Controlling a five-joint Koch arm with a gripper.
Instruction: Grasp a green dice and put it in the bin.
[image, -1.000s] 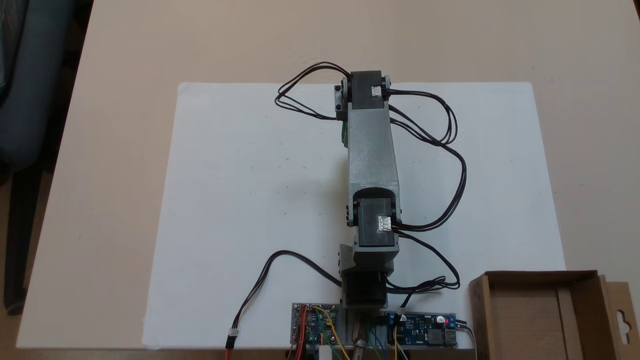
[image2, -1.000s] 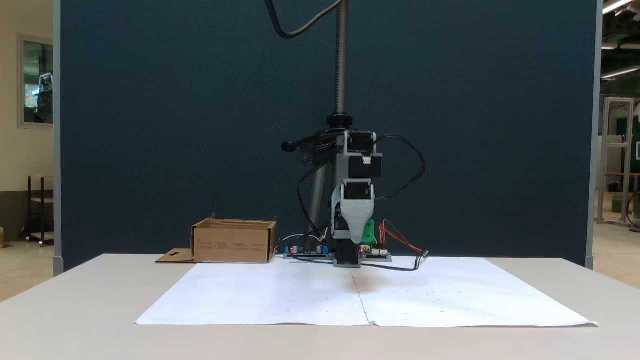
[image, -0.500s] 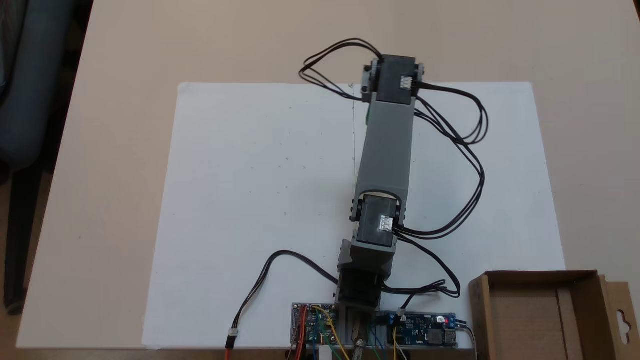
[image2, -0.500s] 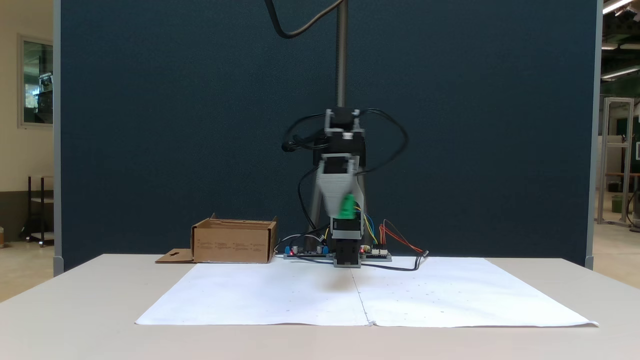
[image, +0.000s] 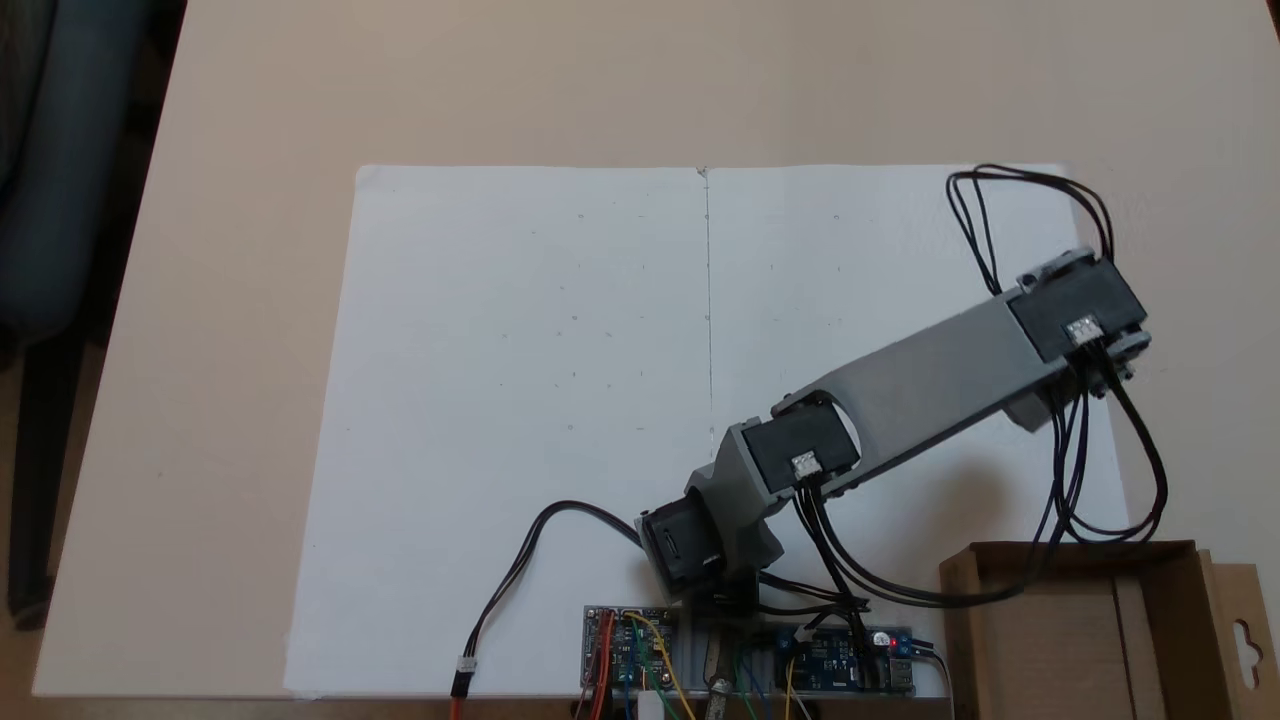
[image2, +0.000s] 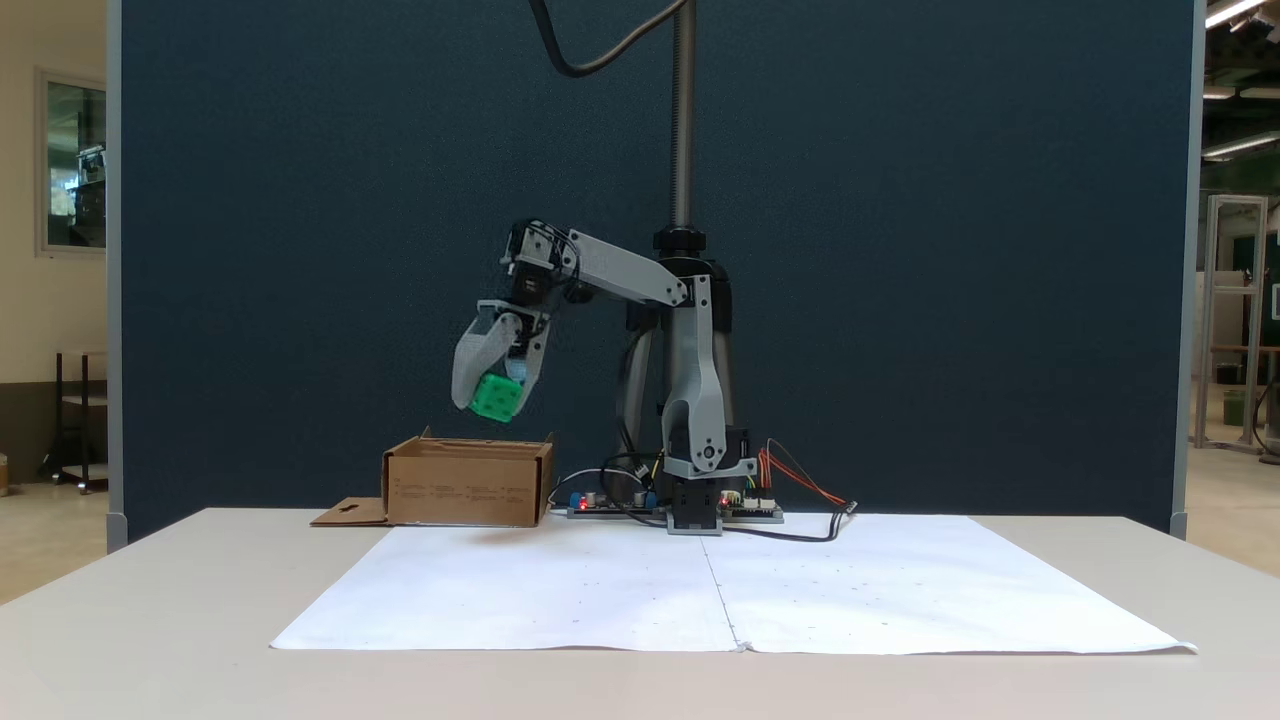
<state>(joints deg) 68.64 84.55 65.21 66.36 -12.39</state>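
White paper (image: 520, 400) covers the middle of a beige table (image2: 150, 600) that stands before a dark blue partition (image2: 950, 250). At the table's edge, beside the arm's base, sits the bin (image2: 466, 489), a low cardboard box whose slotted flap lies flat on the side away from the arm. In a fixed view the gripper (image2: 493, 397) hangs in the air short of the bin, its jaws closed on the dice (image2: 495, 398), clear of the box.

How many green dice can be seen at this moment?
1. The dice is held in the gripper, in the air short of the bin, seen in a fixed view. The arm could hide others from above.
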